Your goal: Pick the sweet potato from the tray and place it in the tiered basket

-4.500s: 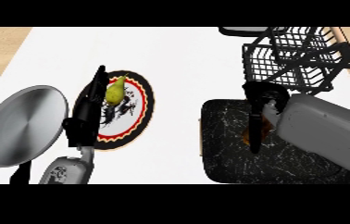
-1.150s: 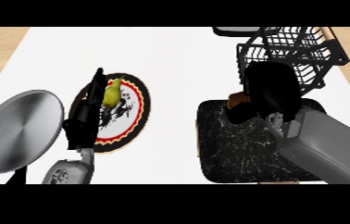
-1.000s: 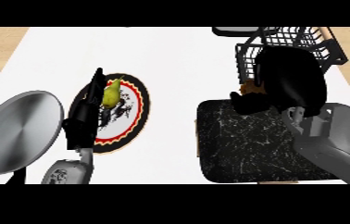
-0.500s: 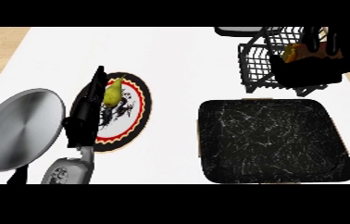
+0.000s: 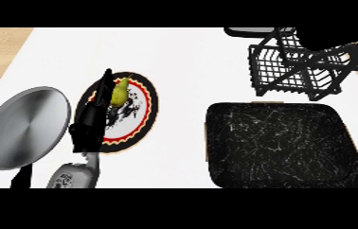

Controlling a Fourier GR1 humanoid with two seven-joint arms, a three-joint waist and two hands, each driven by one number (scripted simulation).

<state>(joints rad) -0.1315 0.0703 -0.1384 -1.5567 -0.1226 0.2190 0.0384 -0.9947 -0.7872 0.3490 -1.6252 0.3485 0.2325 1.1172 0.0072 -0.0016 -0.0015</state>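
The black marbled tray (image 5: 276, 145) lies at the lower right with nothing showing on it. Behind it, at the upper right, stands the black wire tiered basket (image 5: 297, 67). No sweet potato shows in any part of the view. A dark shape at the top right edge, above the basket, is my right hand (image 5: 330, 38); what it holds is hidden. My left hand (image 5: 87, 128) rests open at the left, fingers up, over the left rim of a round plate.
The round plate (image 5: 136, 124) has a black and red patterned rim and carries a yellow-green pear (image 5: 120, 92). A silver round pan (image 5: 31, 126) lies at the far left. A light wooden strip shows at the upper left corner.
My right hand lifted the sweet potato off the tray and carried it up to the basket. Since then it has moved further toward the top right edge, and the sweet potato no longer shows.
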